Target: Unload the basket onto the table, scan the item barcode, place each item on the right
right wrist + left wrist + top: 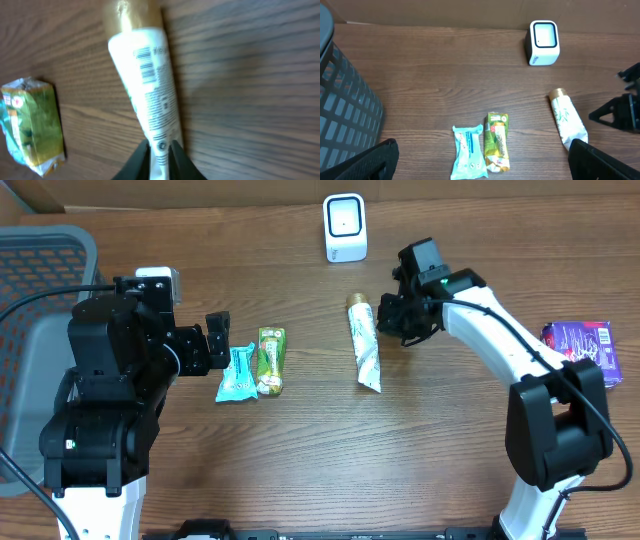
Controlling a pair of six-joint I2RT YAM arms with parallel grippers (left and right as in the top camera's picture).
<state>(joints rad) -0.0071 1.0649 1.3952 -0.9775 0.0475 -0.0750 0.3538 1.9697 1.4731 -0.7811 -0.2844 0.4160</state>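
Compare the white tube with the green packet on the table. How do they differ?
The tube is white with a gold cap; the green packet is green and yellow. The tube is longer and slimmer, the green packet shorter and crumpled. The tube lies by itself with its barcode facing up; the green packet lies right beside a blue packet, and I can't make out a barcode on it. Both lie flat on the table.
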